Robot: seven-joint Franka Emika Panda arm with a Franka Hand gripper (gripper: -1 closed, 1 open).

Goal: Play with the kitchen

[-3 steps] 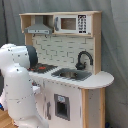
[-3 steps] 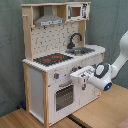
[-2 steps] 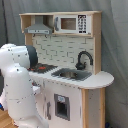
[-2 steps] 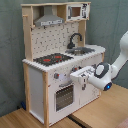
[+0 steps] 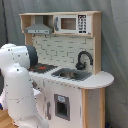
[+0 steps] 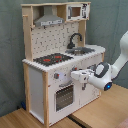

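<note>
Nearest in the second exterior view, the white Panda arm (image 6: 119, 62) enters from 3 o'clock and bends toward picture centre, ending in the gripper (image 6: 74, 76). The gripper is level with the knob band of the kitchen (image 6: 42, 75), right against its front face below the counter edge; whether it actually touches the panel cannot be told. Whether its fingers are spread or closed cannot be told either, and nothing is seen held.

From the gripper, the windowed oven door (image 6: 64, 96) lies at about 7 o'clock, just below. The black-and-red stovetop (image 6: 52, 59) lies at about 11 o'clock on the counter above. The sink (image 6: 84, 50) and the black faucet (image 6: 74, 39) lie at about 12 to 1 o'clock, farther back. The grey hood (image 6: 49, 20) and the microwave (image 6: 75, 12) sit in the top shelf, high at 12 o'clock.

The kitchen stands upright on a wooden floor (image 6: 100, 112), filling picture centre, with a grey curtain (image 6: 10, 55) behind it.

In the first exterior view, the arm's white body (image 5: 17, 85) fills the foreground at 8 o'clock and hides the left part of the kitchen's lower front; only a bit of the gripper is visible there. Beyond it show the stovetop (image 5: 42, 67), sink (image 5: 72, 75), faucet (image 5: 84, 59), hood (image 5: 39, 29) and microwave (image 5: 72, 23).
</note>
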